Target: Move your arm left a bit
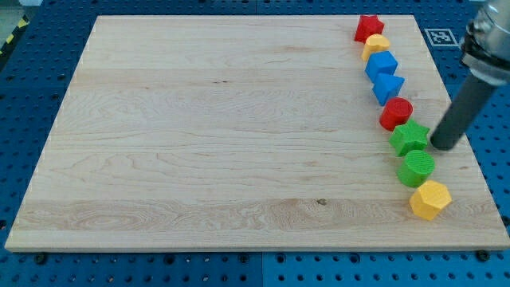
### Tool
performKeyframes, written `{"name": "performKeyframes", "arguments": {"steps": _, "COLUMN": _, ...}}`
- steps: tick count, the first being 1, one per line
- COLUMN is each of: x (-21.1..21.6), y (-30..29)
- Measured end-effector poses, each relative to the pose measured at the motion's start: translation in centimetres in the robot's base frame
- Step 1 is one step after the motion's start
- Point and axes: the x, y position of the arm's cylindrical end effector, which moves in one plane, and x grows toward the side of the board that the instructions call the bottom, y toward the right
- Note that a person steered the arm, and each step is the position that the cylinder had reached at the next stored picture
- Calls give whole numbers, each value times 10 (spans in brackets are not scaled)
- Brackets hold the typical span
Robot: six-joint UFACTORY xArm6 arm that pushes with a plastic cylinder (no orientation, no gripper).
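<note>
Where visible — my tip seemingly touching green star

Eight blocks form a near-to-far line along the board's right side; my tip stands right of the line.

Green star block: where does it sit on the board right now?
The green star sits near the board's right edge, between the red cylinder above and the green cylinder below, with my tip just to its right.

Bright even light, soft faint shadows, sharp focus — no glare
</note>
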Motion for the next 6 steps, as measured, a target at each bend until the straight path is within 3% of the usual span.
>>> {"name": "performKeyframes", "arguments": {"steps": 2, "x": 97, "y": 3}}
{"name": "performKeyframes", "arguments": {"steps": 3, "x": 117, "y": 0}}
{"name": "performKeyframes", "arguments": {"steps": 6, "x": 102, "y": -74}}
